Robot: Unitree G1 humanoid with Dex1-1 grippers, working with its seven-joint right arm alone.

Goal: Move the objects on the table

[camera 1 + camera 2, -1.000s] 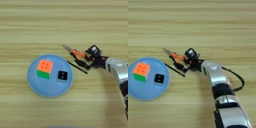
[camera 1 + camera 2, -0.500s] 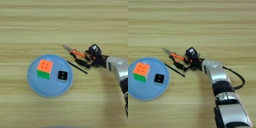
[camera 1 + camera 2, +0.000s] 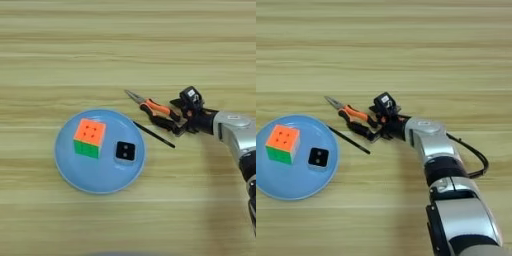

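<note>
The needle-nose pliers (image 3: 152, 107) lie flat on the table (image 3: 125, 45), nose pointing up-left, orange and black handles toward the right. My right gripper (image 3: 180, 120) comes in from the right and is open around the ends of the handles (image 3: 362, 122), one black finger on each side. The small black cube (image 3: 125, 150) with white sides rests on the right part of the round blue plate (image 3: 80, 175), well left of the gripper.
An orange-and-green puzzle cube (image 3: 90, 137) sits on the plate's left half. A thin black stick (image 3: 154, 135) lies slantwise between plate and pliers, just below the handles. My silver forearm (image 3: 431, 142) crosses the lower right.
The gripper has edged slightly up and right at the handle ends. Pliers, plate and cubes lie where they were.
</note>
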